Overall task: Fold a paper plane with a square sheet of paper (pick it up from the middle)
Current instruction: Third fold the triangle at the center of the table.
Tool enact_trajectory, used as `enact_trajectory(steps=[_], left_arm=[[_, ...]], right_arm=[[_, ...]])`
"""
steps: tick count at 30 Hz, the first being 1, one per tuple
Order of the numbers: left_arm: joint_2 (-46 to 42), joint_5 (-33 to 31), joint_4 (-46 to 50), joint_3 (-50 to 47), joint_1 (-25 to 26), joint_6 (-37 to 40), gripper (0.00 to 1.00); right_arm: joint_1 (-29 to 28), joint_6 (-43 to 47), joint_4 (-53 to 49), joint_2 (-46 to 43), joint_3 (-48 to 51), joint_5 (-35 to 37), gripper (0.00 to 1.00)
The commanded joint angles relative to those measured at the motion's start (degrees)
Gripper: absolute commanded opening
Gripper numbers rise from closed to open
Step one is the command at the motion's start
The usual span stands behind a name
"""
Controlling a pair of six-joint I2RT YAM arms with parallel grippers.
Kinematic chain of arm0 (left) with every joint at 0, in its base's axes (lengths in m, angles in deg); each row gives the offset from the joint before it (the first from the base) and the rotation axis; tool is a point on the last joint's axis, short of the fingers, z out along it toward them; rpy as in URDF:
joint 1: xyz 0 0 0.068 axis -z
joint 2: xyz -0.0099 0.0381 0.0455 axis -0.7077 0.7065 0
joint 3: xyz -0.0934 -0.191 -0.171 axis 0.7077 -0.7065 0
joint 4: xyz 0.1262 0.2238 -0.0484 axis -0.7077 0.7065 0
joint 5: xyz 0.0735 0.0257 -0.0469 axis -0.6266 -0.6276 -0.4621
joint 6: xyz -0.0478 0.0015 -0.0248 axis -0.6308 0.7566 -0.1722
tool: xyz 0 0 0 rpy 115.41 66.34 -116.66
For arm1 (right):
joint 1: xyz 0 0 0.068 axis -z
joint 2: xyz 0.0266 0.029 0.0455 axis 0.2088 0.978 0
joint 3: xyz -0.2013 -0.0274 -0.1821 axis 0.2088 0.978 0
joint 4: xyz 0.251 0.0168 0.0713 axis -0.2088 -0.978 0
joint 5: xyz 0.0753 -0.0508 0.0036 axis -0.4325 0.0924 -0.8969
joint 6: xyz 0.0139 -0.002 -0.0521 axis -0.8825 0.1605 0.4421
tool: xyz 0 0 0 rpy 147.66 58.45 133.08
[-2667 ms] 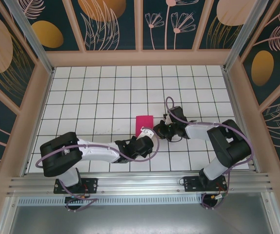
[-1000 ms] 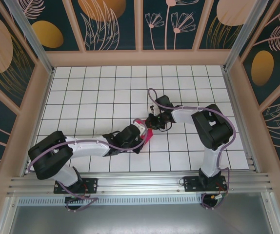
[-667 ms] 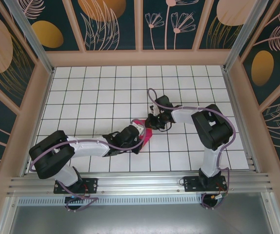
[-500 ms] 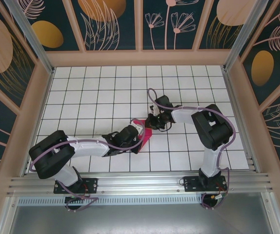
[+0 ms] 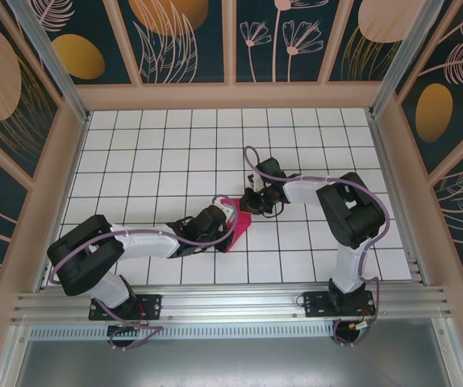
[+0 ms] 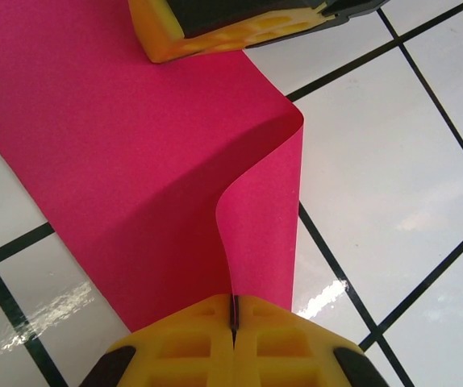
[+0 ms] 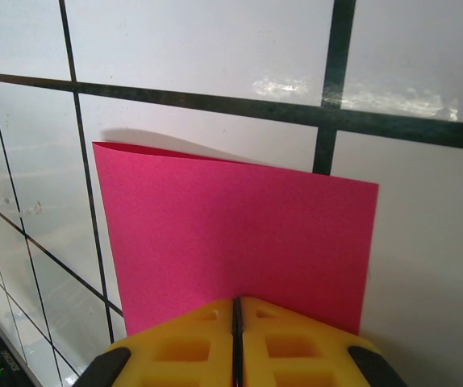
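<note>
The magenta-pink sheet of paper [image 5: 237,234] lies folded on the white tiled floor at mid-table. My left gripper [image 5: 227,216] is shut on one raised layer of it. In the left wrist view that layer curls up from the paper [image 6: 94,161] into the closed jaws of the left gripper [image 6: 234,305]. My right gripper [image 5: 246,205] meets the sheet from the far right. Its jaws are slightly open, tips down on the paper [image 7: 231,234] at the right gripper [image 7: 236,305]. One of its yellow fingers [image 6: 215,24] rests on the sheet's far edge.
The white floor with black grid lines [image 5: 159,153] spreads wide around the paper. Peach-framed patterned walls [image 5: 231,95] close in the back and both sides. An aluminium rail [image 5: 231,306] runs along the near edge by the arm bases.
Both arms came in onto the flat pink rectangle. Over the last second the left gripper drew back slightly left, lifting a layer, and a pointed near corner of paper now shows.
</note>
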Motion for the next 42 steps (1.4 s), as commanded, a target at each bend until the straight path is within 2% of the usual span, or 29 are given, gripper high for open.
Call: enact_trajectory(steps=[1, 7, 9, 19, 42], left_arm=[[1.06, -0.71, 0.4, 0.85, -0.71, 1.3, 0.0], [1.17, -1.47, 1.43, 1.46, -1.88, 2.57, 0.0], [1.45, 0.73, 0.37, 1.45, -2.74, 2.65, 0.01], [3.33, 2.8, -0.01, 2.2, -2.69, 2.02, 0.01], [0.13, 0.14, -1.14, -0.65, -2.67, -2.86, 0.02]], right_arm=[[-1.15, -0.49, -2.23, 1.67, 1.54, 2.82, 0.12], [-1.19, -0.75, -2.02, 1.6, 1.81, 2.99, 0.12], [-1.23, -0.84, -1.58, 1.68, 1.98, 2.79, 0.12], [-1.23, -1.02, -1.31, 1.58, 2.46, 2.99, 0.12], [-1.23, -1.81, -0.83, 1.21, 3.39, 3.91, 0.12]])
